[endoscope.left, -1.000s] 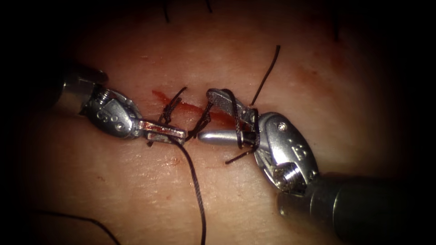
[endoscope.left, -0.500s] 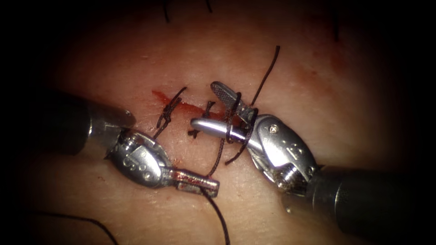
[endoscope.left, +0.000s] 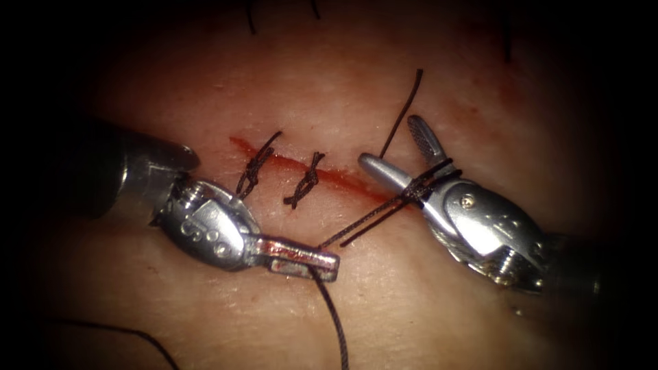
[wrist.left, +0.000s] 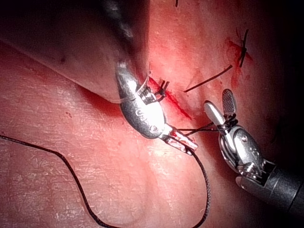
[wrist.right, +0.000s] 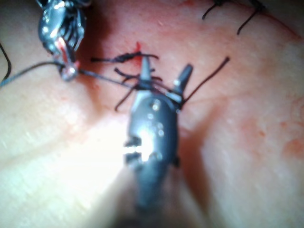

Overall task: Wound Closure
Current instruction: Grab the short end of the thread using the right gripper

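My left tool (endoscope.left: 301, 259) stays clamped on the thread (endoscope.left: 373, 218) below the cut (endoscope.left: 329, 175). My right tool (endoscope.left: 401, 151), jaws spread and thread-wrapped, has swung right, so the strands now stretch taut between us.

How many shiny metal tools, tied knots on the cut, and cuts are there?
Metal tools: 2, the left tool shut on the thread, and the right tool with jaws open and thread looped around them.
Tied knots on the cut: 2, the left knot and the right knot.
Cuts: 1, the cut in the tissue.
Total: 5.
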Motion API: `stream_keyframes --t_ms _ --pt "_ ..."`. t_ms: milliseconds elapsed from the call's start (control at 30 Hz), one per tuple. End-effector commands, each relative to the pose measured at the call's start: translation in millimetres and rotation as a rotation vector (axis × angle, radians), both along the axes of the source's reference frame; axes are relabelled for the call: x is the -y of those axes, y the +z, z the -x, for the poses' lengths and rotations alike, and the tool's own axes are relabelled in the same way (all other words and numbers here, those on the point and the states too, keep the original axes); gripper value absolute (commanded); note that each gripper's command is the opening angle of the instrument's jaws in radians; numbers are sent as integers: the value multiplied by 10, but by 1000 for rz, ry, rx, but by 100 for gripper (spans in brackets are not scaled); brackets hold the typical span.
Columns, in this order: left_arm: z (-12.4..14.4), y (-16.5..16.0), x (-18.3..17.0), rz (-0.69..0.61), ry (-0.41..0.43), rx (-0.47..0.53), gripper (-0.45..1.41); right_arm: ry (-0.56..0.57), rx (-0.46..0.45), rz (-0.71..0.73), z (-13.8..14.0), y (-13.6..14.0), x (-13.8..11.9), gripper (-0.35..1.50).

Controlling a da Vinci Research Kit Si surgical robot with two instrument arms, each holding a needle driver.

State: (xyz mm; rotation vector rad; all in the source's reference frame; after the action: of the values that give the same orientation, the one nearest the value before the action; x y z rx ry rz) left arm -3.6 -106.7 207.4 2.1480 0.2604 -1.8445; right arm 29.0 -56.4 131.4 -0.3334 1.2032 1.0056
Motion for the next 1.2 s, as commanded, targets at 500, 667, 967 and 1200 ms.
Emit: stream_keyframes --t_ms 500,667,967,1200 --pt "22 -3 -45 -11 -69 -40 -45 82 44 -127 2 39 -31 108" --pt "25 -2 -51 -8 -73 -40 -45 96 36 -147 4 46 -37 108" --pt "25 5 -57 -7 -75 -42 -45 114 22 -204 7 72 -46 105" --pt "25 6 -55 -6 -75 -43 -45 121 17 -233 9 91 -49 88"
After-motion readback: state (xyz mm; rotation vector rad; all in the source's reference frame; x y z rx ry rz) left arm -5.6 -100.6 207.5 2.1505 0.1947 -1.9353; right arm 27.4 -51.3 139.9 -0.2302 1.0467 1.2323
